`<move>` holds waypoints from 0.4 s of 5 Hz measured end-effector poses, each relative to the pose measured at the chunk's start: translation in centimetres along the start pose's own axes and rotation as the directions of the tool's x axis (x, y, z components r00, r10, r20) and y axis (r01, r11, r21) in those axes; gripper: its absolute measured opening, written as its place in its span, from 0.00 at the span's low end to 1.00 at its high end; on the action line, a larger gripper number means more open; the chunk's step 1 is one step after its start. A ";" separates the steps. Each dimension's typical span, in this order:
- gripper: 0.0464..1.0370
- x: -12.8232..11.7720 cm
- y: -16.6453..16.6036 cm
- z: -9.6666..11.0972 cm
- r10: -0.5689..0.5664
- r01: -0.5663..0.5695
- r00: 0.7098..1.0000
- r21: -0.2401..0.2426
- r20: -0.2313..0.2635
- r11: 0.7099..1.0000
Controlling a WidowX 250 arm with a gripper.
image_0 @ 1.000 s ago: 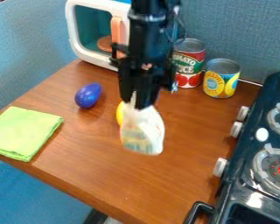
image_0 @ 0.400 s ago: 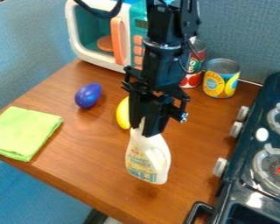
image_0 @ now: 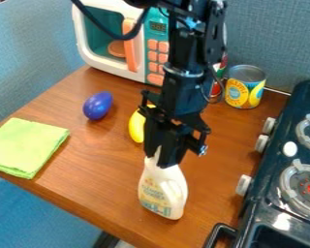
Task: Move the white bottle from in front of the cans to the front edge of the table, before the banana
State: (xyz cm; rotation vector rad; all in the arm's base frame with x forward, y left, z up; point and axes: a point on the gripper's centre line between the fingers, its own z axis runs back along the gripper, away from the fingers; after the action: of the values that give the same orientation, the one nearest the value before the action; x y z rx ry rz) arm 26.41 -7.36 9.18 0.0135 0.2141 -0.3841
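Camera view: see the black two-finger gripper [image_0: 162, 157], fingers clenched around the narrow neck of a white plastic spray-style bottle [image_0: 162, 193] with a printed label. Find the bottle below the gripper, nearly upright with a slight lean, over the near part of the brown wooden tabletop [image_0: 93, 169]; cannot tell whether touching the wood or just above. Note a smooth yellow toy fruit [image_0: 137, 127] just behind, and a glossy purple-blue egg-shaped toy [image_0: 98, 105] farther off.

Judge as likely light if empty, fairly stiff at the neck, with more give in the broad hollow body. Expect smooth, somewhat slippery walls but little fragility. Best held at the slim neck, squarely between both fingers, with firm, even pressure. Beware of swinging or twisting from so high a hold, with most of the bulk below.
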 end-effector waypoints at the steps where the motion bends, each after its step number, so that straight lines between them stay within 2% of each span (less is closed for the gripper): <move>1: 0.34 0.0 0.3 -0.2 -0.008 0.008 1.000 0.016 0.010 1.000; 2: 0.39 -0.1 0.6 -0.3 -0.012 0.012 1.000 0.037 0.014 0.999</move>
State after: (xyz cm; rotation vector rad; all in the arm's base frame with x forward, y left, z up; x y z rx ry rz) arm 26.52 -6.76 8.85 0.0463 0.1932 -0.4001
